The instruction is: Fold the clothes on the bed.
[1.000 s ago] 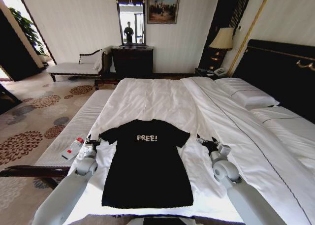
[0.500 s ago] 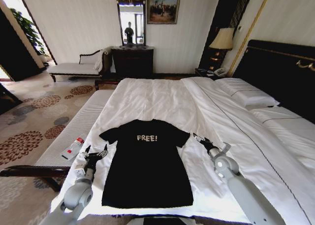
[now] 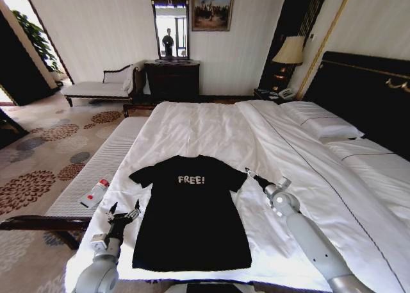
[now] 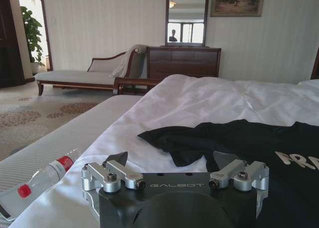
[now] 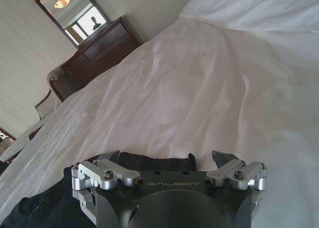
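Item one: the black T-shirt [image 3: 191, 216], lettered "FREE!" on the chest, lay flat and face up on the bed [image 3: 211, 126], collar toward the far end, both short sleeves spread out, hem toward my body. It was wholly unfolded. I judged the flat spread suited a side-to-centre fold, each sleeve being open to a grasp from its own side.

Item two: my left hand [image 3: 123, 215] sat low over the white duvet just beside the T-shirt's left side edge, below that sleeve, fingers spread apart and grasping nothing. From its wrist camera the dark cloth lay just ahead of the fingertips [image 4: 118, 157].

Item three: my right hand [image 3: 251, 175] reached at the tip of the T-shirt's right sleeve, also released and unladen. Its wrist view showed the sleeve hem [image 5: 149, 163] between the parted fingers, so I judged a pinch there was being prepared.

Item four: a clear bottle with a red cap [image 3: 95, 192] lay on the padded bench [image 3: 96, 177] well left of the T-shirt, no part of the fold.
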Controlling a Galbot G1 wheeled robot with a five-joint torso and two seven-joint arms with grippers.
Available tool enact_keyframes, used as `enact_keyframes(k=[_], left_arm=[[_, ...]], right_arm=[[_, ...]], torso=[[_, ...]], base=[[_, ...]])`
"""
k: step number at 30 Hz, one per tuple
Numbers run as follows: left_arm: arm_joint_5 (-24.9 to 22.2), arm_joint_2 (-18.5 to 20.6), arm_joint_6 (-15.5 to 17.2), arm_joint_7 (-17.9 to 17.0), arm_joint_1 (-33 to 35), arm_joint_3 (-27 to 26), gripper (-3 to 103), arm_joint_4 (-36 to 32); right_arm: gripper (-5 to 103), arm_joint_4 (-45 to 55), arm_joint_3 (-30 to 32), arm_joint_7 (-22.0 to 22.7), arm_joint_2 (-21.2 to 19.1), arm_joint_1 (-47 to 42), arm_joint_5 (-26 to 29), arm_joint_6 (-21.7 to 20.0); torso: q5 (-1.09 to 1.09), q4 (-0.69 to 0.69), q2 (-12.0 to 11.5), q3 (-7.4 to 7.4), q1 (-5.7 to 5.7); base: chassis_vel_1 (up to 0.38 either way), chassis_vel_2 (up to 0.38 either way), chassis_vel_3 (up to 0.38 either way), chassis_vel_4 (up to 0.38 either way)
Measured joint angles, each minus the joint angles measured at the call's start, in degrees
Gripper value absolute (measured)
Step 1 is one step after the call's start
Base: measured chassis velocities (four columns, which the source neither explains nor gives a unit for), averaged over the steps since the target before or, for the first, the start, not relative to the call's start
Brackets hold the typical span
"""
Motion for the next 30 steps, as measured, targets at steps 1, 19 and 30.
enact_keyframes(k=[1, 19, 30], left_arm=[[0.09, -0.2, -0.07, 0.01, 0.19, -0.27, 99, 0.09], [-0.14, -1.81, -0.27, -0.02, -0.67, -1.24, 99, 0.29], [-1.12, -1.65, -0.1, -0.21, -0.92, -1.52, 99, -0.3]], right_arm=[[100, -0.49, -0.45, -0.1, 0.18, 0.41, 0.05, -0.01], [100, -8.24, -4.76, 1.19, 2.34, 5.25, 0.63, -0.89], [59, -11.18, -6.1, 2.23, 3.78, 6.98, 0.08, -1.1]], torso=[[-0.01, 0.01, 0.0, 0.0, 0.0], [-0.01, 0.0, 0.0, 0.0, 0.0], [-0.01, 0.0, 0.0, 0.0, 0.01]], base=[[0.0, 0.0, 0.0, 0.0], [0.0, 0.0, 0.0, 0.0], [0.0, 0.0, 0.0, 0.0]])
